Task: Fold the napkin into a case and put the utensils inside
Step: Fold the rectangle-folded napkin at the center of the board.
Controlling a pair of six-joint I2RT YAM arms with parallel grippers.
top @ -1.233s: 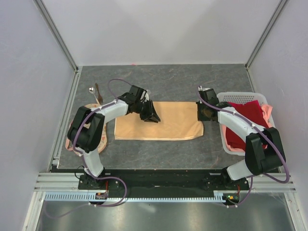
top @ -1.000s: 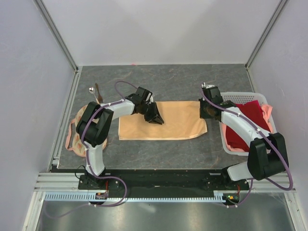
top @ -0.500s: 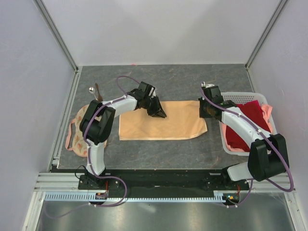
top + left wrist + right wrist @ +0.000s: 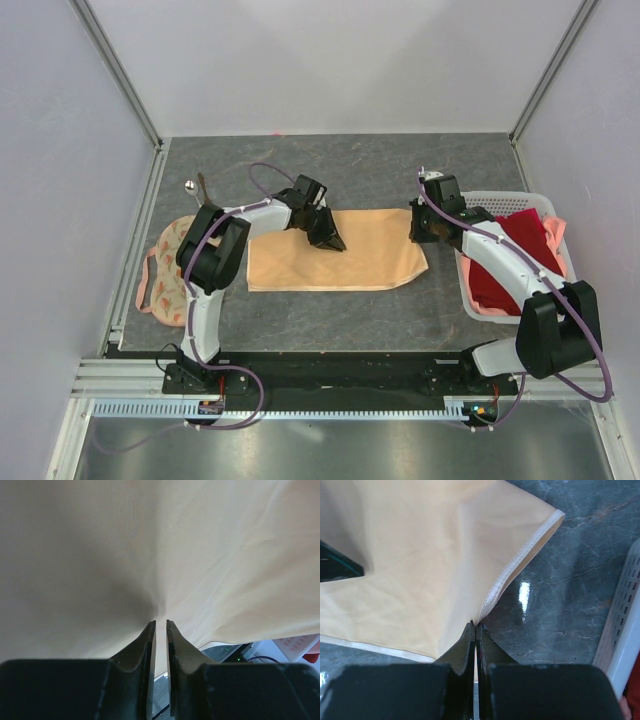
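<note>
I see the napkin (image 4: 345, 265) lying mid-table with its long axis running left to right, my left gripper (image 4: 334, 243) nearly closed over its middle, and my right gripper (image 4: 419, 234) clamped tight on its right hem.

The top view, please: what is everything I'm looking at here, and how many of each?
napkin: one, peach-orange, lying flat mid-table
spoon: one, silver, far left of the table
stick utensil: one, dark brown, beside the spoon
round cloth: one, cream with orange print and pink trim, left edge
basket: one, white plastic lattice, right side
red cloth: one, dark red, in the basket
table: one, grey marbled
left arm, right arm: two, white and black, bases at the near edge
left fingers: black, nearly closed over the napkin's middle
right fingers: black, shut on the napkin's right hem
</note>
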